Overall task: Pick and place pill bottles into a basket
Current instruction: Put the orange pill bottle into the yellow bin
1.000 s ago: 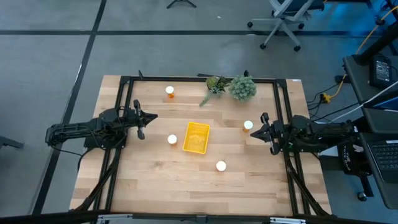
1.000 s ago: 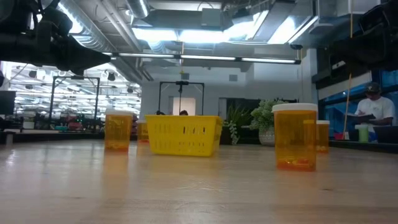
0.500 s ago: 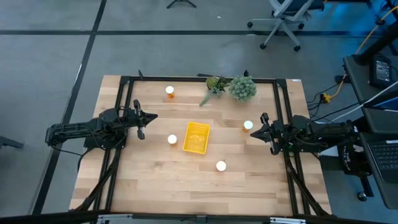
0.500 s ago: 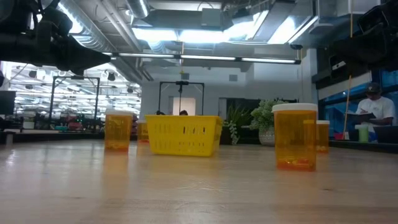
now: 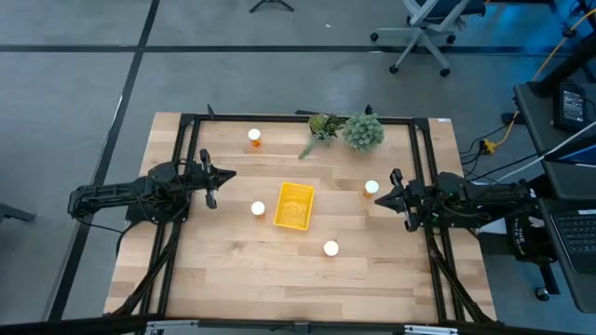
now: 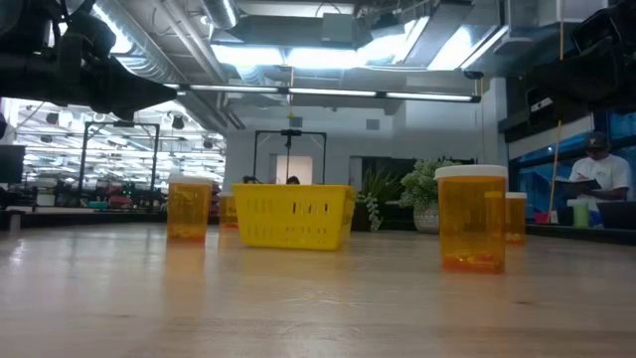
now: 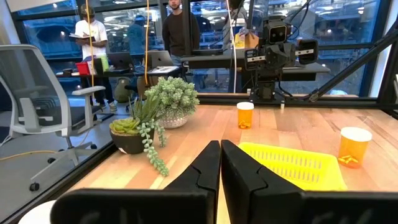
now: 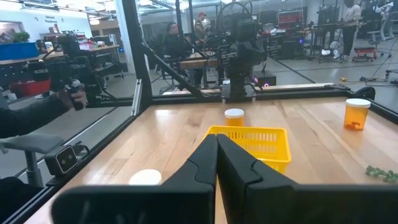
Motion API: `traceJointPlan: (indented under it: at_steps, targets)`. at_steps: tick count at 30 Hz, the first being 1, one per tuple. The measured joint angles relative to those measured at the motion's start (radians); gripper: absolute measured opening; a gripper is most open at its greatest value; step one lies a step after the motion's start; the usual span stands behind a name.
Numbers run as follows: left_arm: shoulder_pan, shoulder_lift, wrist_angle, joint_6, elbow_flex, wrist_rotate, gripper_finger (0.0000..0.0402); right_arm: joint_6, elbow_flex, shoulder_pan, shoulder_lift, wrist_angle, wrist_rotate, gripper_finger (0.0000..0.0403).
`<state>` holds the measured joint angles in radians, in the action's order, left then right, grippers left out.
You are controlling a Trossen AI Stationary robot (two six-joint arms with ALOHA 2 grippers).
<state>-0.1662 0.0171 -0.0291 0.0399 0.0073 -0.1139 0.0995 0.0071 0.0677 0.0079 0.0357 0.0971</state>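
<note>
On the wood table [image 5: 233,270] sits the yellow basket [image 5: 294,205], near the middle, w/ nothing in it yet; four pill bottles stand around it, all apart from it: one at the far left [image 5: 254,138], one just left of the basket [image 5: 258,209], one to the right [image 5: 371,189], one nearer the front [image 5: 331,248]; green plant sprigs [image 5: 346,129] sit at the far edge.

Left gripper [image 5: 226,174] waits at the left side, fingers pressed together, holding nothing; right gripper [image 5: 377,201] waits at the right side, also pinched closed & empty, w/ the right bottle just beside its tip.

No bottle is picked yet, so the job looks to be at its start. To do the first pick well, the right gripper should prob. spread its fingers first, come down w/ one finger on each side of the orange body, under the white cap, then squeeze gently; a bump from closed fingers could tip the bottle & make it roll.
</note>
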Motion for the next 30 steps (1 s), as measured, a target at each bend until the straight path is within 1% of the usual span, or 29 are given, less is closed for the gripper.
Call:
traceJointPlan:
  at_steps: [8,18,22,25,28,30]
  targets:
    - [0.0,0.0,-0.004,0.0,0.0,-0.005,0.0011,0.035,0.0,0.0,0.0,0.003,0.0,0.0012]
    - [0.0,0.0,-0.004,0.0,0.0,-0.005,0.0011,0.027,0.0,0.0,0.0,0.001,0.0,0.0012]
    - [0.0,0.0,-0.004,0.027,0.0,-0.032,0.0007,0.0,0.0,0.0,0.0,0.001,-0.002,0.0012]
    - [0.0,0.0,-0.005,0.026,0.0,-0.032,0.0007,0.0,0.0,0.0,0.0,0.013,-0.002,0.0012]
    - [0.0,0.0,-0.004,0.014,0.0,-0.003,0.0006,0.008,0.0,0.0,0.0,0.006,-0.002,0.0012]
    - [0.001,0.0,0.007,-0.007,0.0,0.058,0.0004,0.032,0.0,0.0,0.0,0.001,-0.011,0.0012]
